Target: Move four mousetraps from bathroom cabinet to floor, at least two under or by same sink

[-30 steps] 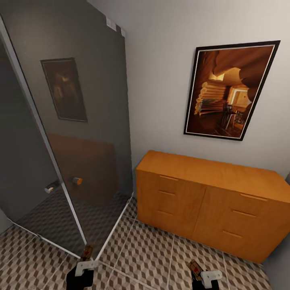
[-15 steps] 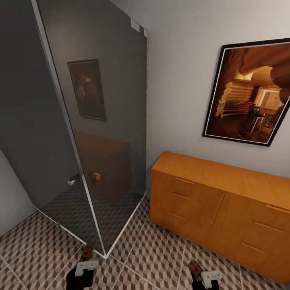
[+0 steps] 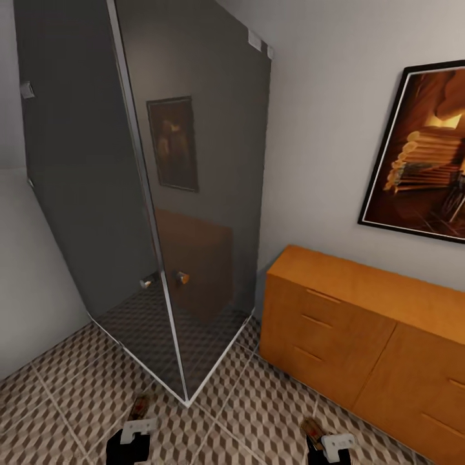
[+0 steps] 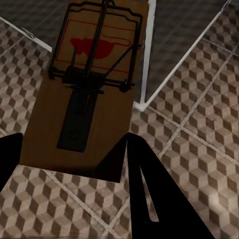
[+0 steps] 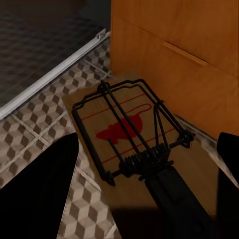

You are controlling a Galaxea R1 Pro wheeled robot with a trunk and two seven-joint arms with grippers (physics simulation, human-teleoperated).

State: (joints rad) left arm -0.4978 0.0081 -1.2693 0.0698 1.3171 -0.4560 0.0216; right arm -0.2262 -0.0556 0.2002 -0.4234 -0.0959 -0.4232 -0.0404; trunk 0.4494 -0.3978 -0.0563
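Observation:
My left gripper [image 3: 137, 423] is shut on a mousetrap [image 3: 139, 405], a small brown board with dark wire, held low over the cube-pattern bathroom floor [image 3: 258, 400]. In the left wrist view that mousetrap [image 4: 92, 89] sits between my black fingers [image 4: 154, 199]. My right gripper [image 3: 321, 442] is shut on a second mousetrap [image 3: 311, 427], whose red mark and wire bar [image 5: 132, 134] show in the right wrist view. The orange-brown cabinet [image 3: 361, 323] stands against the wall ahead and to the right, drawers closed. The sink is out of view.
A dark glass shower enclosure [image 3: 168, 213] with a metal corner post and small knobs [image 3: 182, 278] rises just ahead on the left, its corner near my left gripper. A framed picture [image 3: 426, 155] hangs above the cabinet. Tiled floor runs between shower and cabinet.
The whole picture has slid to the right, so the camera has turned left; more of the shower and left wall shows, less of the cabinet. Both grippers keep their traps.

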